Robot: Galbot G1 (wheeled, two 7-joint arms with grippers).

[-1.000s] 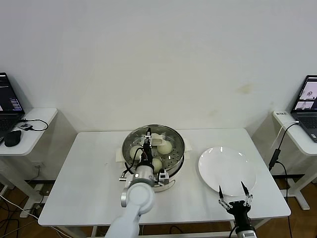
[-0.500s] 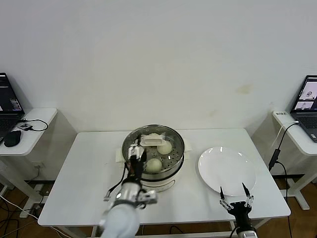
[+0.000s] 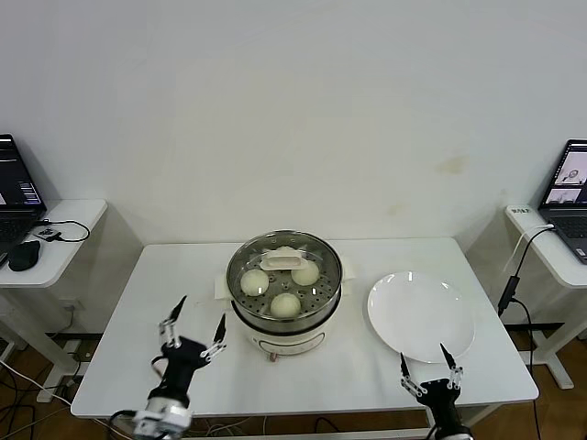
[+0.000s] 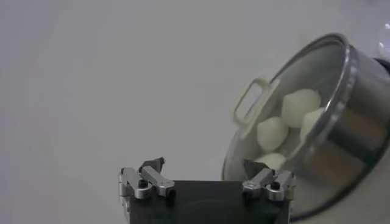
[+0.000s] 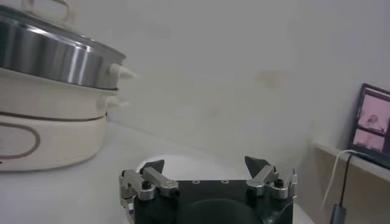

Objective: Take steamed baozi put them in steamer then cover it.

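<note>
The steamer (image 3: 284,321) stands at the table's centre, a shiny steel pot on a white base. The cover (image 3: 282,262), clear glass with a cream handle, rests on top of it. Three steamed baozi (image 3: 286,304) show through the glass on the perforated tray. My left gripper (image 3: 200,312) hangs open and empty over the table, front-left of the steamer and apart from it. In the left wrist view the left gripper (image 4: 203,164) faces the steamer (image 4: 347,122), the cover handle (image 4: 251,102) and the baozi (image 4: 298,103). My right gripper (image 3: 424,362) is open near the front edge.
A flat white plate (image 3: 420,316) lies right of the steamer, just beyond the right gripper (image 5: 205,164). Side tables with laptops stand at the far left (image 3: 14,188) and far right (image 3: 569,188). A cable (image 3: 509,284) hangs by the right one.
My left gripper opened, let go of the cover's handle and drew back from the steamer to the table's front left. The cover stays on the steamer. The right gripper barely moved.
</note>
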